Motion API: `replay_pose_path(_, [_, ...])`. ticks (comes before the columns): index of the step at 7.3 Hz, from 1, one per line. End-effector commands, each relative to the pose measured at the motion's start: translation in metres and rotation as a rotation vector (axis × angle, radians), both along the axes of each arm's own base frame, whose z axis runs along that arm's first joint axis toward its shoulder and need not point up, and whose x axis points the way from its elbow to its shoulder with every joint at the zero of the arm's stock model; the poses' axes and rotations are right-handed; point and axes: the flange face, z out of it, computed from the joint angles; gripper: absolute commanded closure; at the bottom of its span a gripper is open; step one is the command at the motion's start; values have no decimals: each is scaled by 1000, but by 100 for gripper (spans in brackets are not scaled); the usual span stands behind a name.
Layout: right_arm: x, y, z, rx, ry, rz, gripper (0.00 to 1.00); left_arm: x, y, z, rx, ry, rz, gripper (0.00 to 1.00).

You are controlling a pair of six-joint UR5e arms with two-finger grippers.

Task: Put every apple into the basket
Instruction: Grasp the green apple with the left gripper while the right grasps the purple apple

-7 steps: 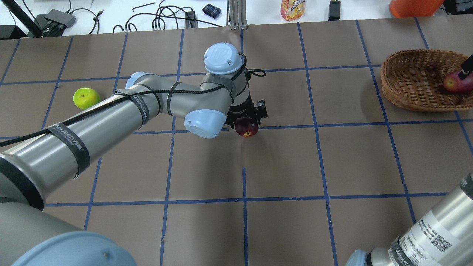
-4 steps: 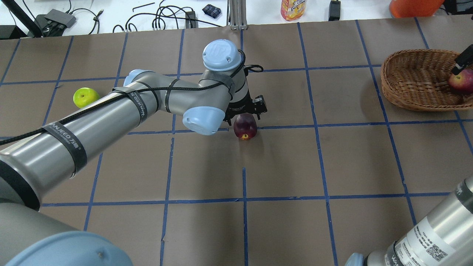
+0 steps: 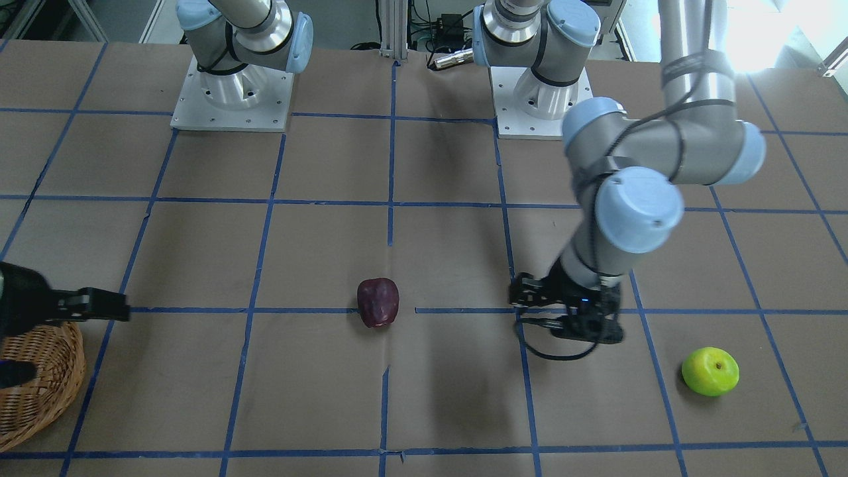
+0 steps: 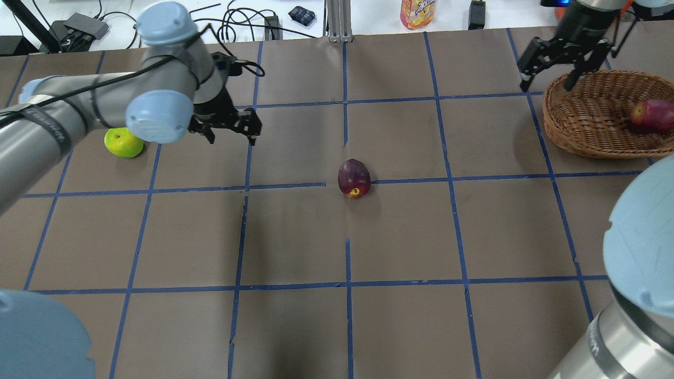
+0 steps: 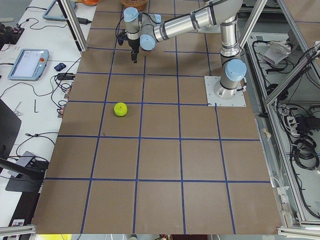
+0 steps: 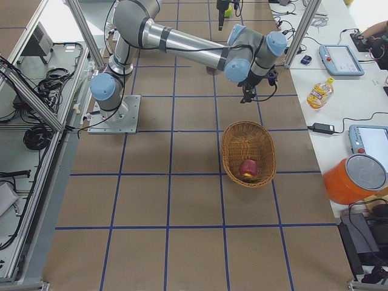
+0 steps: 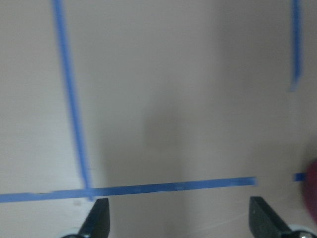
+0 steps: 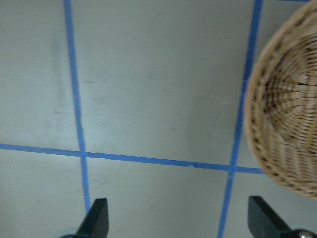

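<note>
The dark maroon apple lies alone on the table's middle, on a blue tape line; its edge shows in the left wrist view. The lime green apple lies at the far left. The red apple lies inside the wicker basket at the far right. My left gripper is open and empty, hovering between the green and the maroon apple. My right gripper is open and empty, above the table by the basket's left rim.
Blue tape lines grid the brown table top. Cables, a juice bottle and an orange container lie beyond the far edge. The two arm bases stand at the robot side.
My left gripper has left the maroon apple on the table and swung left toward the green one. My right gripper has let go of the red apple and moved out of the basket, leftward.
</note>
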Motion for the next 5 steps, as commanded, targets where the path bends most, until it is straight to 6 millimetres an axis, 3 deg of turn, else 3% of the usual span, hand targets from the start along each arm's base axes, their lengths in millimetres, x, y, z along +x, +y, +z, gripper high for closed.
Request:
replay_pose_path(1, [148, 20, -24, -32, 45, 3, 0, 167, -15, 2, 1, -64, -56, 0])
replay_pose_path(2, [212, 38, -36, -77, 61, -17, 0, 204, -24, 30, -30, -110, -107, 0])
replay_pose_path(3, [271, 62, -53, -125, 55, 36, 0, 234, -33, 20, -25, -112, -191, 0])
replay_pose_path(4, [302, 82, -79, -153, 44, 73, 0, 278, -34, 0, -8, -90, -144, 0])
replay_pose_path(5, [309, 97, -104, -174, 29, 83, 0, 287, -38, -24, -19, -11, -118, 0])
